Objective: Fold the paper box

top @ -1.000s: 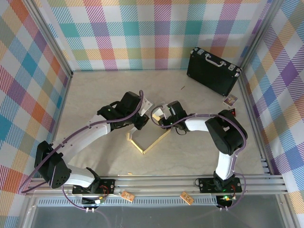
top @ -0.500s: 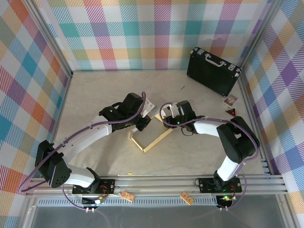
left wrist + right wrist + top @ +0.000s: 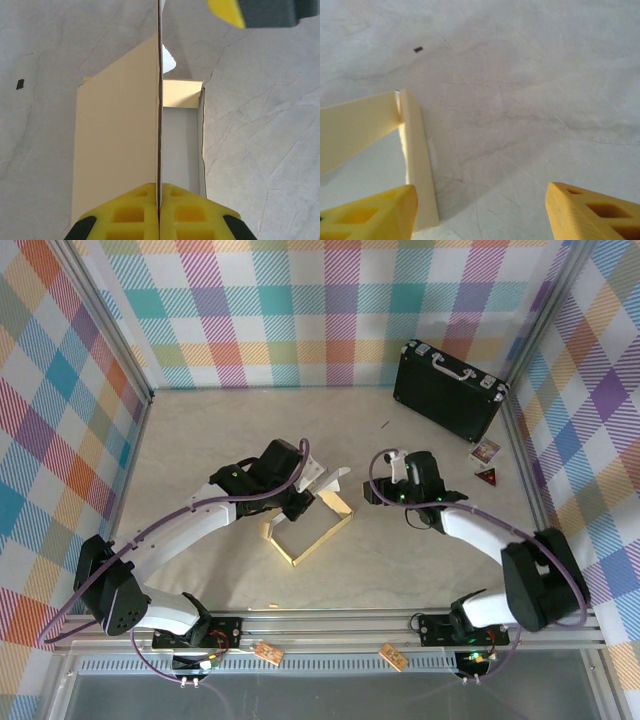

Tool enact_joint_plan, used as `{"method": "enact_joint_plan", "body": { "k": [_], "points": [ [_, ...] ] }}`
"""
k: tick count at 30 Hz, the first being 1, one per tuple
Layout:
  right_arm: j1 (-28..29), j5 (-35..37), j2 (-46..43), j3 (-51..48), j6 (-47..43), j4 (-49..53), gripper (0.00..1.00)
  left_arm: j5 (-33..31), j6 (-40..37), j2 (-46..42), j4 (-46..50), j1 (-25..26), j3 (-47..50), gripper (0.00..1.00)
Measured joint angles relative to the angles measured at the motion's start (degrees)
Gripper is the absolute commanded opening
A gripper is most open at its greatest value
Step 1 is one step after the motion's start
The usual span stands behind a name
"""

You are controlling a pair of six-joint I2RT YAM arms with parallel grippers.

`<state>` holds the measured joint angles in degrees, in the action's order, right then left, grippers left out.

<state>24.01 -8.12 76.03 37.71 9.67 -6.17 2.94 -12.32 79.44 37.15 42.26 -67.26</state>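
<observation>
One paper box (image 3: 308,528) sits half-formed near the middle of the table (image 3: 200,440), between the two arms. We see it as a shallow open tray, tan walls around a white floor, lying diagonally in the top view.

From the left wrist we look along a tall tan panel (image 3: 117,150) that stands upright and edge-on. The white-floored tray lies to its right, and a short tan end wall (image 3: 182,94) closes the far end. The left gripper (image 3: 159,212) has its jaws pressed together on the near edge of that panel, pinching the cardboard.

The right gripper (image 3: 480,212) hangs just off the box's right side, jaws spread wide with nothing between them. One finger (image 3: 375,215) is just beside a tan box wall (image 3: 417,165); we cannot tell whether they touch. Bare marbled tabletop lies under the gap.

Well apart, at the far right corner, a black briefcase (image 3: 447,390) with a metal handle stands by the plaid wall (image 3: 300,310). A small card (image 3: 485,451) and a red triangular piece (image 3: 486,475) lie near it.
</observation>
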Motion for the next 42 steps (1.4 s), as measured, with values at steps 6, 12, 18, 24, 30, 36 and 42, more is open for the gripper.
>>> {"method": "enact_joint_plan", "body": {
  "k": [6,12,18,24,30,36,42],
  "points": [
    [0.00,-5.51,-7.82,-2.08,-11.04,-3.78,0.73,1.20,-2.62,-0.07,0.46,0.00,0.46,0.00],
    [0.00,-17.20,-8.04,-1.57,-25.81,-3.58,0.73,2.32,-6.62,-2.32,0.48,0.00,2.69,0.00],
    [0.39,-26.75,-7.80,-0.44,-39.10,-1.42,0.74,3.39,-10.01,-4.46,0.79,0.00,4.52,0.00],
    [3.06,-28.96,-1.53,8.31,-49.03,3.98,0.68,4.79,-11.69,-4.68,1.55,0.00,4.63,0.00],
    [4.96,-30.10,2.71,12.79,-54.53,5.73,0.54,5.03,-12.66,-5.05,1.77,0.00,4.72,0.00],
    [5.97,-30.99,6.58,14.10,-58.75,9.20,0.38,5.09,-12.87,-5.75,1.92,0.00,4.81,0.00],
    [6.47,-31.50,7.89,16.22,-61.77,12.74,0.07,4.46,-12.79,-6.14,1.68,0.00,4.94,0.14]
  ]
}}
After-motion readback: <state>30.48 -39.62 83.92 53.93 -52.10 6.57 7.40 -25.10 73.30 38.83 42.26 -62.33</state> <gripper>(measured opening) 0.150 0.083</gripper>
